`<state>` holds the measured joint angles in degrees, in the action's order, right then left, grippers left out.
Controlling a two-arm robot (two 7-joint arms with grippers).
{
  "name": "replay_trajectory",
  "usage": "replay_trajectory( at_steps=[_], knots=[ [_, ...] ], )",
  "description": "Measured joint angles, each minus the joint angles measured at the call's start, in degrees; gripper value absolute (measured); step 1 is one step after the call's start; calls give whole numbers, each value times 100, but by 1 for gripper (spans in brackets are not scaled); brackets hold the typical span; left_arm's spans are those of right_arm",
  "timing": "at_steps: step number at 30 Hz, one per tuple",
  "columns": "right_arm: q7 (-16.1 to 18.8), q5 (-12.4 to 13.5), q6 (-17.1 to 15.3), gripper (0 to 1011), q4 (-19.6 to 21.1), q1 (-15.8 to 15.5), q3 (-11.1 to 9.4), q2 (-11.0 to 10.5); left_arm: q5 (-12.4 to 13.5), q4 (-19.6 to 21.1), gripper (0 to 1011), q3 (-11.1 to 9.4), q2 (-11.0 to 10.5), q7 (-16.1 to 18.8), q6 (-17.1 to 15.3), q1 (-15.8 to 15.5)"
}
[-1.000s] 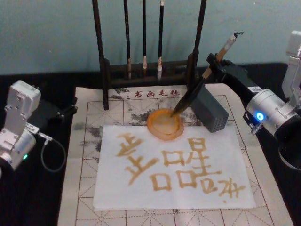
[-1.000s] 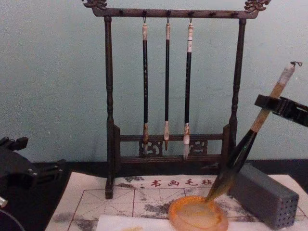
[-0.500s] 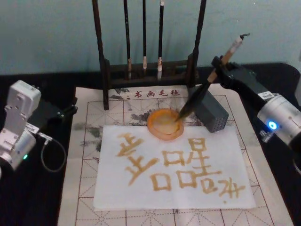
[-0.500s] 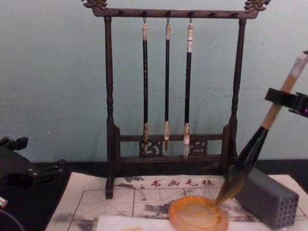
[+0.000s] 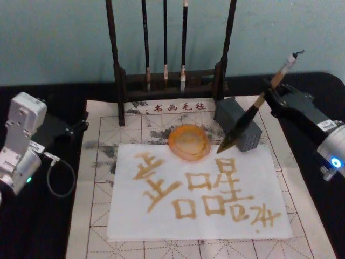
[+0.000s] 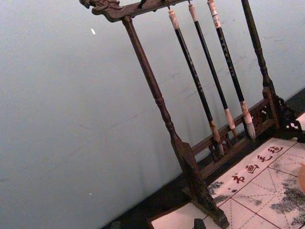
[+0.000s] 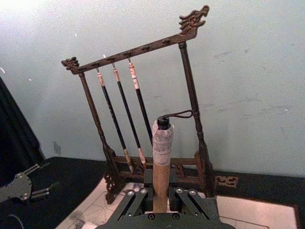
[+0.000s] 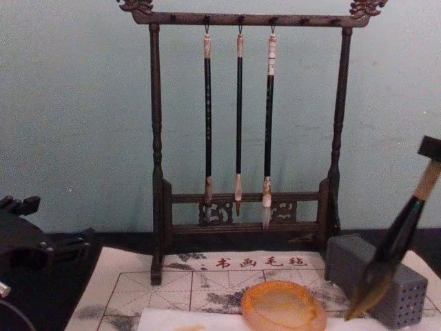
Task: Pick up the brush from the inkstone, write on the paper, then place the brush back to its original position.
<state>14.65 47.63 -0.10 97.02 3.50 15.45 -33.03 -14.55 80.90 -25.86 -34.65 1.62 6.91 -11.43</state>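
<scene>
- My right gripper is clamped tight on the brush, on its tan handle (the right wrist view shows it pinched from both sides).
- The brush leans with its cap up and to the right. Its bristles point down just right of the inkstone, in front of the grey block.
- Its tip sits at the top edge of the paper, which carries tan characters. I cannot tell whether it touches.
- My left gripper is parked at the left edge of the mat.

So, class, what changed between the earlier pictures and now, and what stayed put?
The right gripper, shut on the brush, swung it off the inkstone toward the robot's right; its tip now hangs before the grey block. Inkstone, paper, rack and parked left gripper stayed put.
</scene>
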Motion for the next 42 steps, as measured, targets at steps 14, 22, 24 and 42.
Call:
replay_trajectory(
  at_steps=[14,22,24,42],
  knots=[
    [-47,-183,121,195,403,-682,-425,-138,0,0,1001,0,0,0,0,0],
    [-88,-353,174,195,517,-935,-589,-102,0,0,1001,0,0,0,0,0],
    [-98,-411,188,195,529,-976,-620,-86,0,0,1001,0,0,0,0,0],
    [-136,-911,302,195,436,-1021,-764,110,0,0,1001,0,0,0,0,0]
  ],
)
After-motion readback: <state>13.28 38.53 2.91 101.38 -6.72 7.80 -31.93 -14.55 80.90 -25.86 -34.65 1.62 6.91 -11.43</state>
